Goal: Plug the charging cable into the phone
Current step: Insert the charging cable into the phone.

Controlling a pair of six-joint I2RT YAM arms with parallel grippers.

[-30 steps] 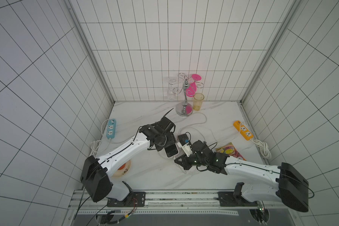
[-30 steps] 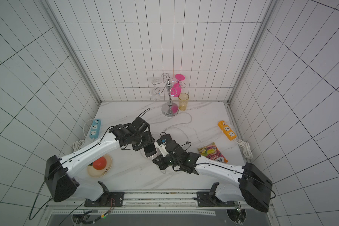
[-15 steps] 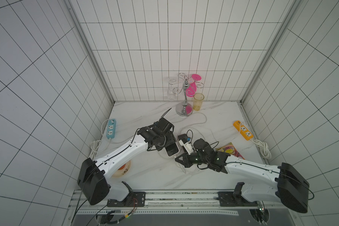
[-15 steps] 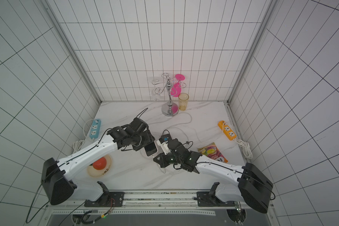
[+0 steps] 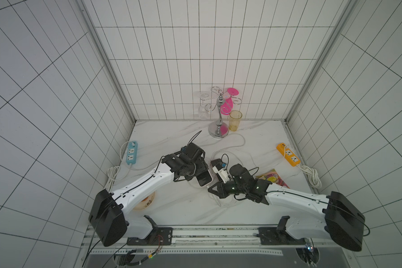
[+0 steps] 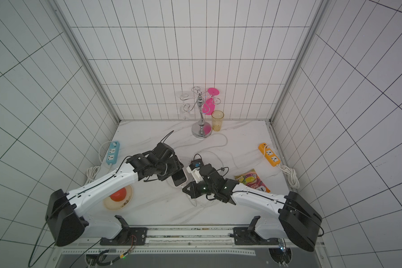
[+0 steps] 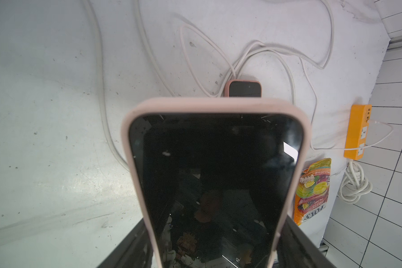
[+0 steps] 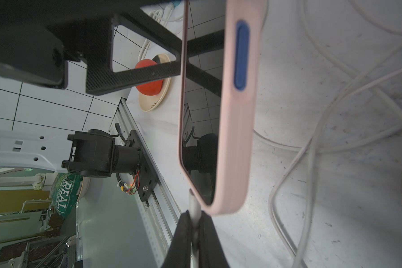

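While clamped, glossy phone [image 7: 218, 174], thin white cable [image 8: 193, 204].

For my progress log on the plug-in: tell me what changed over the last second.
The right gripper, pinching the cable plug, crept a little toward the bottom end of the phone; the plug is now at that end, seated or not I cannot tell. Nothing was grabbed or released. The left gripper kept the phone in about the same place; the rest stayed put.

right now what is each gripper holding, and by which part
Left gripper holds the phone by its long edges, at the end away from the cable. Right gripper pinches the cable at its plug end.
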